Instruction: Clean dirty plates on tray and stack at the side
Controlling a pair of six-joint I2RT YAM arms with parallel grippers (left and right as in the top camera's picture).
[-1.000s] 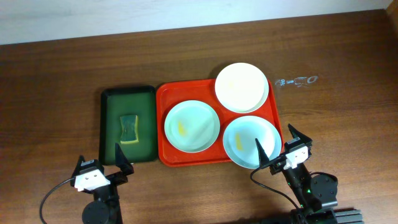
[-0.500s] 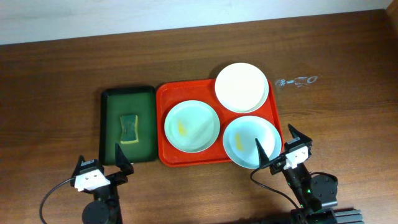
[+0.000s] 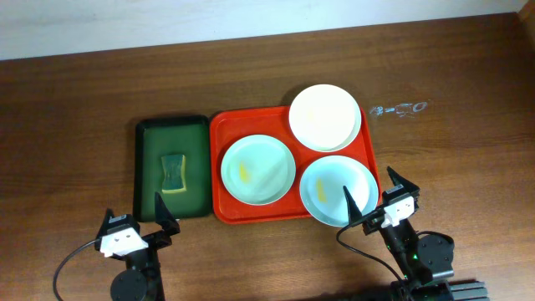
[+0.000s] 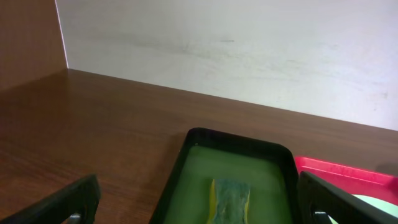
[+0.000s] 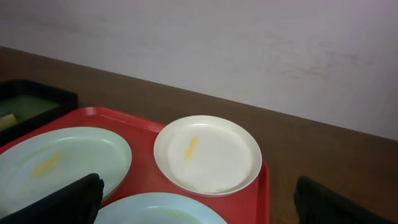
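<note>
My left claw [image 3: 136, 219] hangs at seven o'clock on the table, jaws spread wide and holding nothing, just short of the green tray [image 3: 144, 167]. The sponge [image 3: 174, 172] lies in that tray, at twelve o'clock from the claw. I judge fetching the sponge to be the first step: come down over it, straddle its narrow sides, and pinch firmly so it cannot slip while scrubbing.

The red tray [image 3: 216, 167] sits mid-table with all three plates on it. One mint plate [image 3: 257, 170] is at nine o'clock, a white plate [image 3: 325, 117] at one o'clock reaches past the far rim, and another mint plate [image 3: 336, 191] is at five o'clock. Each shows a yellow smear.

My right claw [image 3: 374, 192], at five o'clock, is likewise wide open and empty, close by that nearest plate. It should steady the plate's rim while I wipe.
</note>
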